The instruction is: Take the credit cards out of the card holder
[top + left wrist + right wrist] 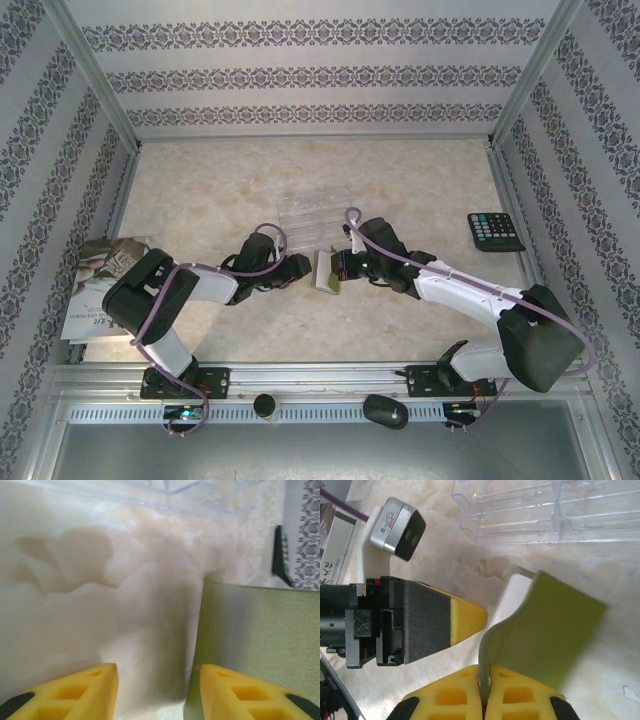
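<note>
Two arms meet at the middle of the counter (420,180): the right pincer (484,680) clamps the card holder (555,625) by its raised flap, apparently to keep it open, while the left pincer (159,680) hangs half-open and empty beside it.

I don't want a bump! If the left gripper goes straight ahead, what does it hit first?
Probably the card holder, standing just ahead of one finger of the left gripper; depth is unclear.

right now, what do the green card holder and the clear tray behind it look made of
The card holder looks like soft faux leather or coated fabric, matte olive with a fine grain; its flap bends in a smooth curve. The clear tray looks like rigid glossy plastic: see-through walls with bright, sharp edges.
</note>
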Tool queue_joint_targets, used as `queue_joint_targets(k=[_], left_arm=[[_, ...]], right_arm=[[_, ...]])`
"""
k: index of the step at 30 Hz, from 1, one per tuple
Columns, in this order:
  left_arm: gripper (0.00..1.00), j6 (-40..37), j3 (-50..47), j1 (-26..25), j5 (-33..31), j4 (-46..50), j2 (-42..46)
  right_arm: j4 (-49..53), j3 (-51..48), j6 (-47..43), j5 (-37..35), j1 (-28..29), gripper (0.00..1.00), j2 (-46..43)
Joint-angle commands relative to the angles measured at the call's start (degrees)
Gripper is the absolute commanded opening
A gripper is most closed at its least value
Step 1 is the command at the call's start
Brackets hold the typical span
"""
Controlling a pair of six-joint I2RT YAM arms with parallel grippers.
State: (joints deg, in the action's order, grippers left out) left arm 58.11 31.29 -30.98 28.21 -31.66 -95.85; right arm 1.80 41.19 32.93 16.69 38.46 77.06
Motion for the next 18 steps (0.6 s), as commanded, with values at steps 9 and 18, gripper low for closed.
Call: queue_joint_targets(k=[9,18], left_arm=[[0.51,-1.02,-0.61,-0.52,-2.79,7.18,1.87],[0.57,-9.31,2.27,-1.16,-9.86,20.12,10.38]], right_arm=[[2.49,5.90,-2.72,-1.43,1.64,0.00,2.68],[10.27,2.16,-2.78,-14.29,-1.67,0.00,3.17]])
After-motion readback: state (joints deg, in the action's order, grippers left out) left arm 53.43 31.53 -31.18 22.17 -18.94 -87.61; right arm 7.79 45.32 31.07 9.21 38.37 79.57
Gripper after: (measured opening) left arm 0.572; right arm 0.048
